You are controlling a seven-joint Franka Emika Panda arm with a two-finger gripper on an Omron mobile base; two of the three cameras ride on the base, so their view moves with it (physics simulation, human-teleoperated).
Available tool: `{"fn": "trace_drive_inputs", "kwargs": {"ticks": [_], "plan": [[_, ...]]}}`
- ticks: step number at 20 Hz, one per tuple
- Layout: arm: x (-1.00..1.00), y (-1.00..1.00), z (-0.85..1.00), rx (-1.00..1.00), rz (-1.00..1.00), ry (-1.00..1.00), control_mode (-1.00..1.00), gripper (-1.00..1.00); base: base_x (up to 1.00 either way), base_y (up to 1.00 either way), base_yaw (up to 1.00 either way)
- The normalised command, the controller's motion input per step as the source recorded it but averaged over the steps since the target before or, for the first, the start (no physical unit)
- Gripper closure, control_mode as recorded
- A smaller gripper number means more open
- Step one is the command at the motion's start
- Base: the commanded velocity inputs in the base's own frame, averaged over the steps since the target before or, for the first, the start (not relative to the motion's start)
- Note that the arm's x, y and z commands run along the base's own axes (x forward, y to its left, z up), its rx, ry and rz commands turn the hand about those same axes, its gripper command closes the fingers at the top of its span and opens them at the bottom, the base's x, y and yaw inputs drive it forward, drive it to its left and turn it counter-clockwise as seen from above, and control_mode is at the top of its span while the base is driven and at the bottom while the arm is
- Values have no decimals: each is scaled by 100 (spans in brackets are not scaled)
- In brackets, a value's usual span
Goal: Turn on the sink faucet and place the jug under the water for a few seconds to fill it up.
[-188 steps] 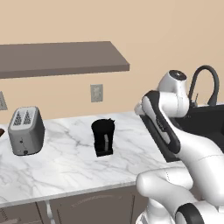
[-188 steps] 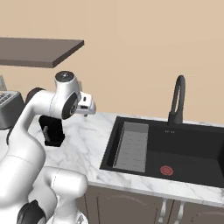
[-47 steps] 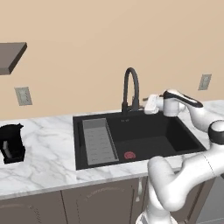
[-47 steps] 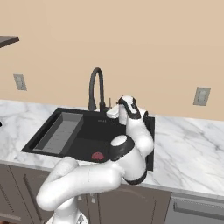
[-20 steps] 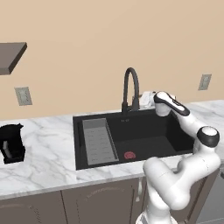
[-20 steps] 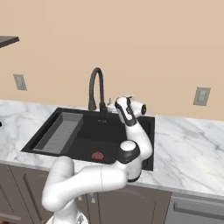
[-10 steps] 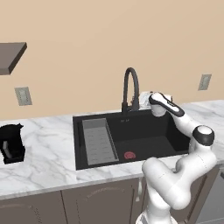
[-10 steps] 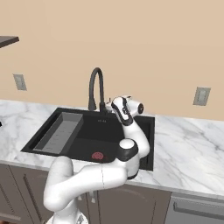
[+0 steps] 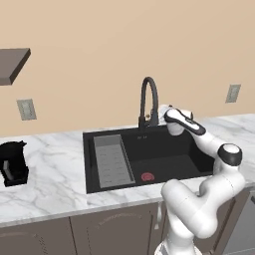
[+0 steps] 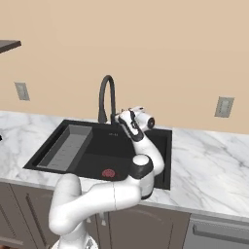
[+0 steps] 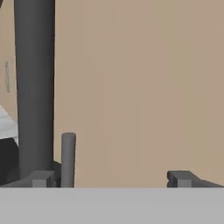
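The black gooseneck sink faucet (image 9: 148,102) (image 10: 107,96) stands behind the black sink (image 9: 172,155) (image 10: 95,148); no water runs from it. My gripper (image 9: 159,118) (image 10: 119,116) is at the faucet's base on its right side, and it is open. In the hand view the faucet's column (image 11: 35,87) is close on the left. Its small grey lever (image 11: 68,159) stands between my fingertips (image 11: 41,178), close to the left one. The black jug (image 9: 12,162) sits far left on the marble counter, well away from the sink.
A grey ribbed tray (image 9: 113,160) (image 10: 65,146) lines the basin's left side, and a red drain ring (image 9: 147,176) (image 10: 108,172) marks its floor. Wall outlets (image 9: 26,108) (image 10: 223,107) flank the sink. A shelf (image 9: 12,69) hangs at upper left.
The base drove from the jug's spot to the sink. Over the last second my hand has moved left, closing on the faucet's base.
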Motion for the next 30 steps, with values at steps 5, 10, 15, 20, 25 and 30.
{"fn": "trace_drive_inputs", "kwargs": {"ticks": [5,10,15,20,25,30], "plan": [[28,0,-17,0,1,1,-100,-100,0,0,0],[23,-3,-15,1,1,0,-100,100,0,0,0],[22,-7,-12,2,0,2,-100,100,0,0,0],[9,-16,-8,3,0,3,-100,100,0,0,0],[1,-36,-12,2,0,9,-100,100,0,0,0],[1,-66,-8,15,-2,11,-100,100,0,0,0]]}}
